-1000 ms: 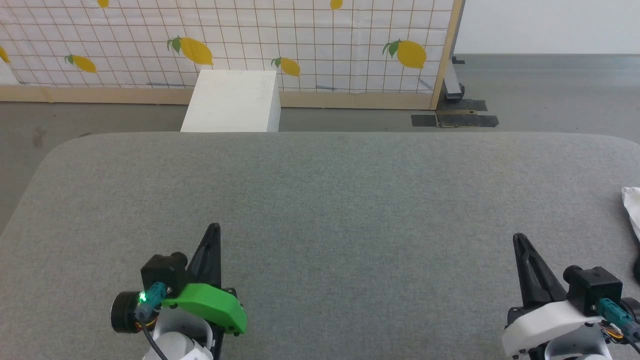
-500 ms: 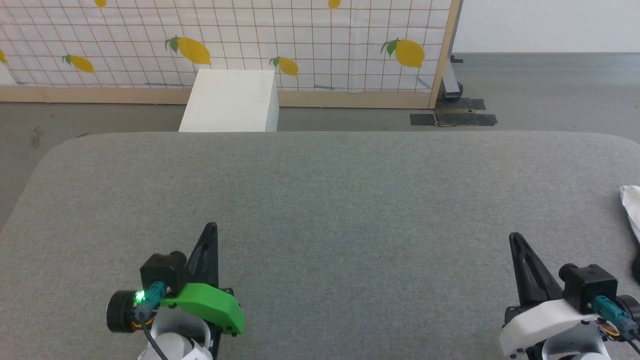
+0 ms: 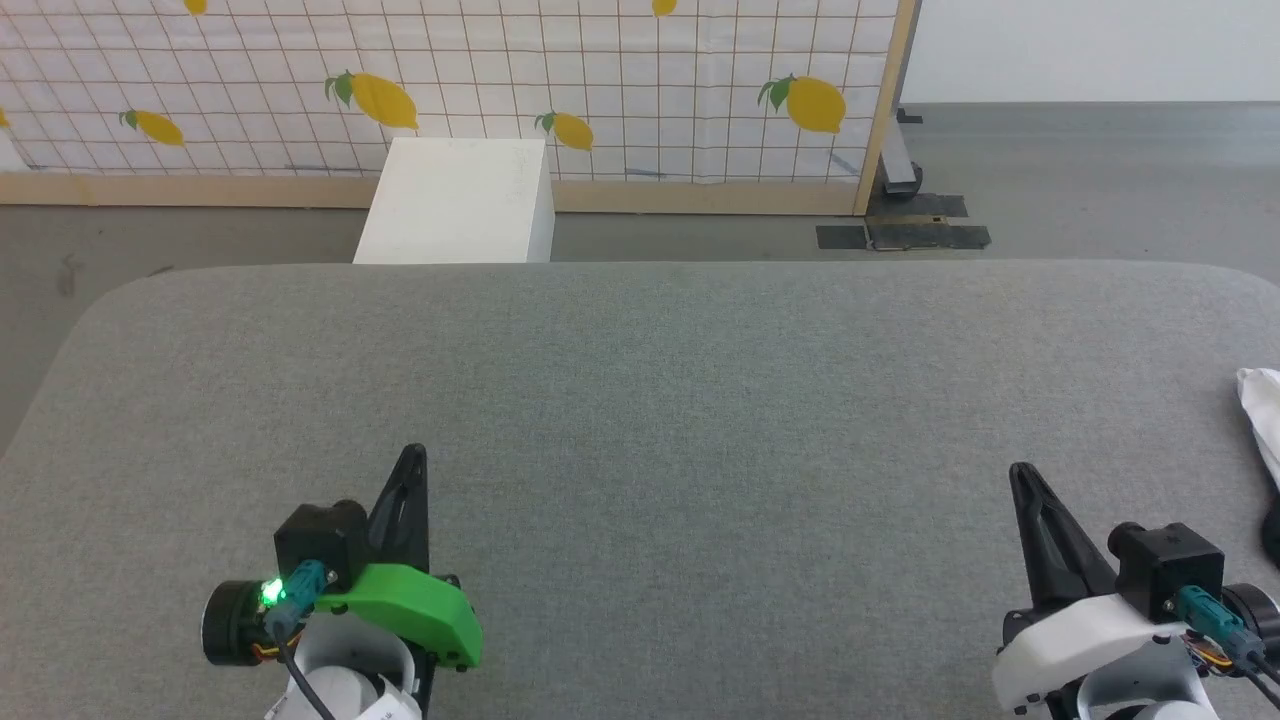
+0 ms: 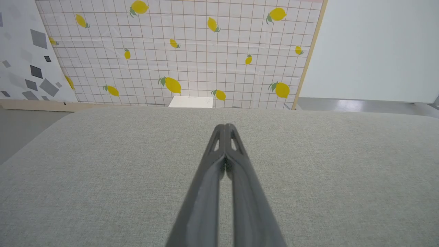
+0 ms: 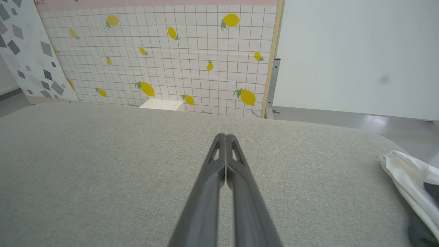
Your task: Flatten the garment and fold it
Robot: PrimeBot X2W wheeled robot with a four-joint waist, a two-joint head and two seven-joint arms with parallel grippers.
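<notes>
Two claws clenched empty, left claw (image 3: 412, 453) and right claw (image 3: 1018, 471); one garment (image 3: 1264, 408) far right.

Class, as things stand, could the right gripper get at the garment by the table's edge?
Probably yes: the garment lies just right of the right gripper, with bare grey tabletop between them. Its shut jaws would need opening first.

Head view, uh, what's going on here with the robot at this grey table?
Nothing is being handled yet. The left claw and right claw are both shut and empty, pointing across the grey table. The garment, white with a dark part, lies bunched at the table's right edge, off to the right of the right claw and untouched. Flattening and folding have not begun.
</notes>
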